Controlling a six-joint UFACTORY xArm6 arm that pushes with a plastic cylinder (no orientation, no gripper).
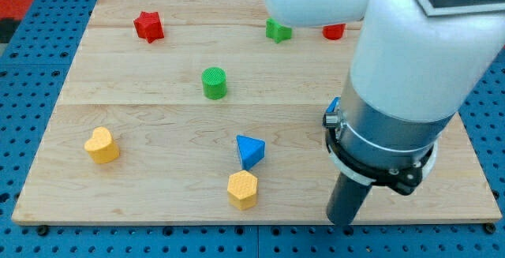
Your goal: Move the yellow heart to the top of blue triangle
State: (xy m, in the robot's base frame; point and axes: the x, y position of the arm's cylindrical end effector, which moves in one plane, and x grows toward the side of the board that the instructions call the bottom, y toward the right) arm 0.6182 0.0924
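Here, my tip (342, 220) rested on the counter (158, 195), well right of the blue triangle (250, 150); the yellow heart (102, 145) lay far left of it; no fingers showed.

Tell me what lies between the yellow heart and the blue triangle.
Nothing: in the camera view, only bare board separates the yellow heart from the blue triangle. The yellow hexagon sits below the triangle, off that line.
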